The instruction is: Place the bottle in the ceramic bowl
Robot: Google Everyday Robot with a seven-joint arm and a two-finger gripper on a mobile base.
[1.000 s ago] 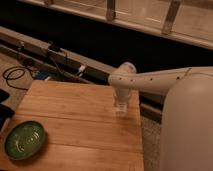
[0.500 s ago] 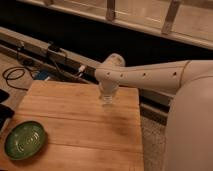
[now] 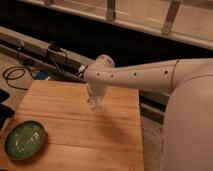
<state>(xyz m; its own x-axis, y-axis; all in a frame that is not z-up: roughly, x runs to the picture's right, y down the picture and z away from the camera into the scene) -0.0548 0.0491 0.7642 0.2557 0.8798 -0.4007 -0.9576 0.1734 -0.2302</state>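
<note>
- Swinging left, the arm (image 3: pixel 135 76) has carried the gripper (image 3: pixel 95 104) from nearer the table's right side to over its middle, closing in on the bowl.
- The gripper is pinched tight on a slim white shape, by the look of it the bottle (image 3: pixel 95 107), hanging upright under the wrist.
- The bowl (image 3: pixel 25 140) is round, shallow and glossy green. It sits down and left of the gripper, well apart, with nothing in it.
- The table (image 3: pixel 75 145) is matte wooden planks, and the arm is a smooth white shell.

Gripper (image 3: pixel 95 104), at 2 o'clock from the ceramic bowl (image 3: pixel 25 140), is blurred; any held item is indistinguishable. Table (image 3: pixel 75 131) is cropped at 6 o'clock.
</note>
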